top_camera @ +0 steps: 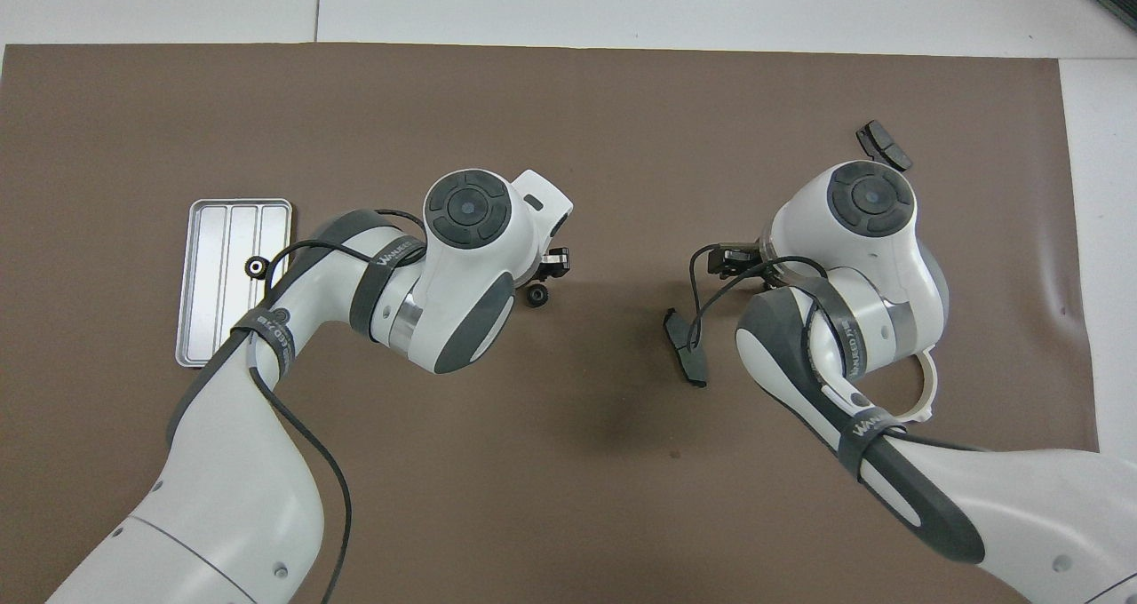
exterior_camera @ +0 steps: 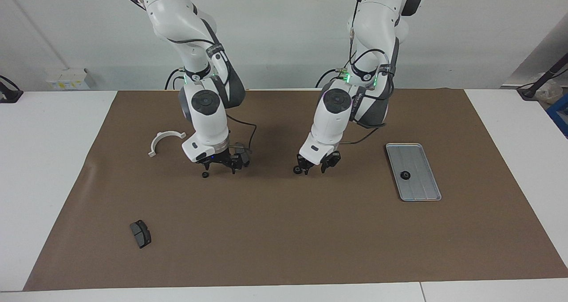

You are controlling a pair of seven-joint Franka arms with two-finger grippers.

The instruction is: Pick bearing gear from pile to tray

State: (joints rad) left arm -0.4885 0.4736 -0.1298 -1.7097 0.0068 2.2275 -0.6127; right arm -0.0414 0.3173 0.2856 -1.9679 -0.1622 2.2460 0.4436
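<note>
Both grippers low over the brown mat mid-bench, each beside a small black ring.

The facing view shows the right gripper (exterior_camera: 220,165) with jaws spread wide, empty, a ring (exterior_camera: 205,175) just beside it; overhead, that arm hides this ring. The left gripper (exterior_camera: 316,165) stands by another ring (top_camera: 536,296); I cannot tell its jaws' state. A third ring (exterior_camera: 405,175), black, round, lies in the silver ridged tray (exterior_camera: 421,191) toward the left arm's end.
</note>
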